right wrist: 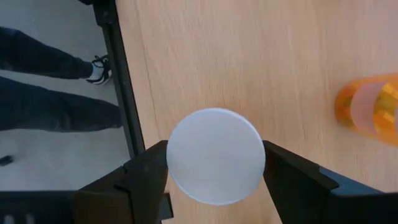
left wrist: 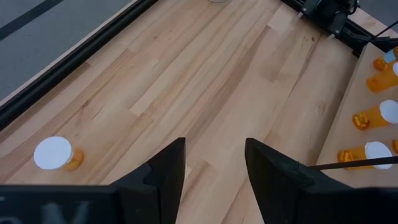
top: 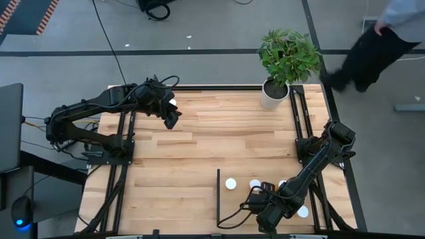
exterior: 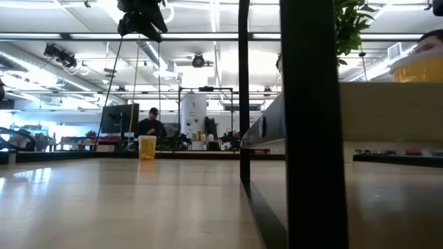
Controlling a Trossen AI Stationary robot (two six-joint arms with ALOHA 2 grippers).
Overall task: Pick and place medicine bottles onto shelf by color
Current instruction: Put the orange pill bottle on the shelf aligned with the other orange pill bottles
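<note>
- The right hand (right wrist: 214,180) is low over the shelf (top: 236,199) at the desk's (top: 199,146) near right, its fingers apart on either side of a white-capped bottle (right wrist: 216,155); whether they touch it cannot be told.
- Other white-capped bottles (top: 230,184) stand on the shelf just past the black strip (top: 218,197).
- The left hand (top: 171,119) hovers above the desk's far left, fingers apart and empty.
- One orange bottle (left wrist: 57,154) stands alone beneath it.
- A potted plant (top: 282,63) sits at the far edge.

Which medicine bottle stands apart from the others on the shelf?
The orange bottle alone on the tabletop near the left gripper; the rest cluster on the shelf.
</note>
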